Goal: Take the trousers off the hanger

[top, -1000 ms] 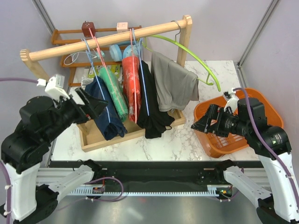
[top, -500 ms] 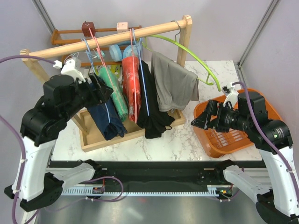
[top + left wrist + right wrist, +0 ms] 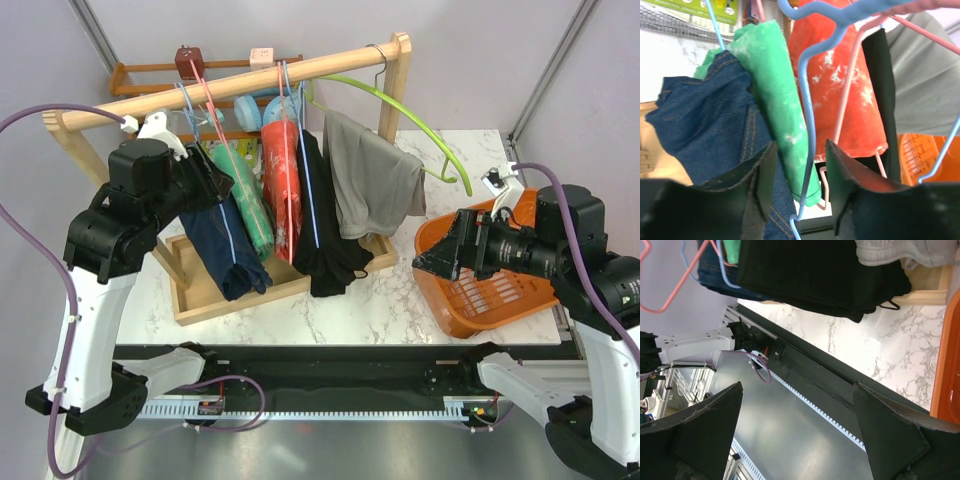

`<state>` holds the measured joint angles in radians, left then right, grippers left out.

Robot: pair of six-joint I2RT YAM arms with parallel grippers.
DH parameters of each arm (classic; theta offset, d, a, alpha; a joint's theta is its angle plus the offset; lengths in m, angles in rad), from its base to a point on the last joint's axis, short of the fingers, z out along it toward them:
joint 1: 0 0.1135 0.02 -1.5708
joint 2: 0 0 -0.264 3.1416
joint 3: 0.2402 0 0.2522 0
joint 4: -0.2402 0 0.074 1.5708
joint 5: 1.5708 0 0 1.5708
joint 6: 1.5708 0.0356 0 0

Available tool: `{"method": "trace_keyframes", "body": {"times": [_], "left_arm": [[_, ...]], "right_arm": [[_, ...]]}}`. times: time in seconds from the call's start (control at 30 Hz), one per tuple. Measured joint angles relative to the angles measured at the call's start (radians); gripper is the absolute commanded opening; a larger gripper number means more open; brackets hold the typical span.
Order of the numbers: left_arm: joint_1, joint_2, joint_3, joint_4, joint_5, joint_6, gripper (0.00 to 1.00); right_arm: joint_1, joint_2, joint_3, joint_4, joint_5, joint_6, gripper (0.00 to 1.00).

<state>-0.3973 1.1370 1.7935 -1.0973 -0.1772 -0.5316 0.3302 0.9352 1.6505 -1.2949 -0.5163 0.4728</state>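
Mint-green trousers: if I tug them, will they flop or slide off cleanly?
Probably floppy: the mint-green trousers hang as a soft creased roll. Likely to drag, not slide: they press against the denim pair. The blue hanger wire crossing them might snag.

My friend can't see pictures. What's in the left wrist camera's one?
The left gripper has its two dark fingers either side of the rolled mint-green trousers and a blue hanger wire, not visibly touching them. To the left hang navy denim trousers; behind, a red garment.
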Motion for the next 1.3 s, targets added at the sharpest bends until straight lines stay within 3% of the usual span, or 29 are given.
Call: {"method": "trace_keyframes", "body": {"times": [0.17,0.2,0.37,0.5,0.8,1.3], "left_arm": [[0.034,-0.003,0.000,0.005,0.069,0.005,0.40],[0.039,-0.004,0.000,0.007,0.080,0.005,0.31],[0.063,-0.005,0.000,0.013,0.120,0.005,0.21],[0.082,-0.005,0.000,0.016,0.141,0.006,0.02],[0.095,-0.003,0.022,0.008,0.182,0.009,0.02],[0.100,-0.018,0.217,-0.060,0.285,0.010,0.02]], "right_arm": [[0.000,0.026,0.093,-0.027,-0.008,-0.017,0.98],[0.000,0.034,0.113,-0.032,-0.003,-0.018,0.98],[0.000,0.065,0.161,-0.039,0.010,-0.031,0.98],[0.000,0.087,0.174,-0.053,0.019,-0.043,0.98],[0.000,0.103,0.206,-0.056,0.016,-0.055,0.98],[0.000,0.140,0.256,-0.062,-0.053,-0.085,0.97]]}}
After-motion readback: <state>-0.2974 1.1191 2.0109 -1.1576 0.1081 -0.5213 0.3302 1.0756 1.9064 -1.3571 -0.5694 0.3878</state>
